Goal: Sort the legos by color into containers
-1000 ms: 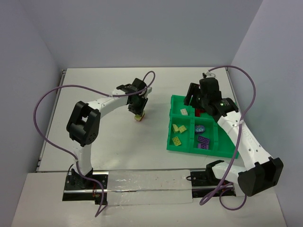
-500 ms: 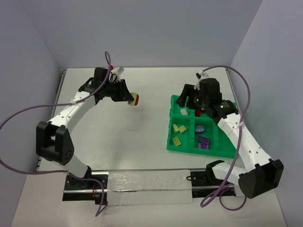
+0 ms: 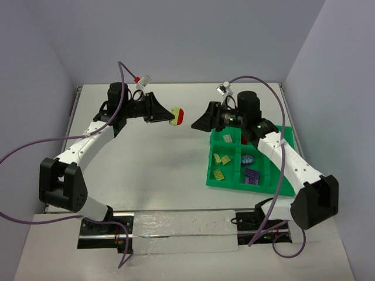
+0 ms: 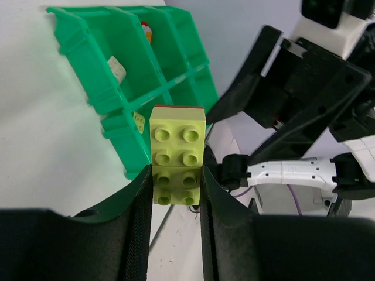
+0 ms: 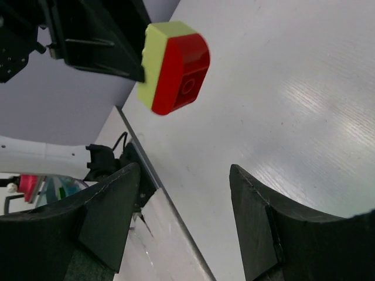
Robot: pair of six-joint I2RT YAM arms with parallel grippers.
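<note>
**A:** What has the left gripper (image 3: 171,115) got?

**B:** It's clamped tight on a yellow-green brick (image 4: 177,153) with a red brick (image 5: 183,73) stuck to its back. The pair hangs in the air over the table (image 3: 146,164), nearer its far edge and left of the green tray (image 4: 88,64).

**A:** And the right gripper (image 5: 181,172)?

**B:** Its fingers are spread about halfway and hold nothing. It's aimed at the red end, just short of it.

**A:** How will the pair handle?

**B:** Light, stiff, slick plastic, I'd judge, with studs that probably bind firmly. Pinch the red brick's flat sides and pull straight off. The seam is hard to read from above.
</note>
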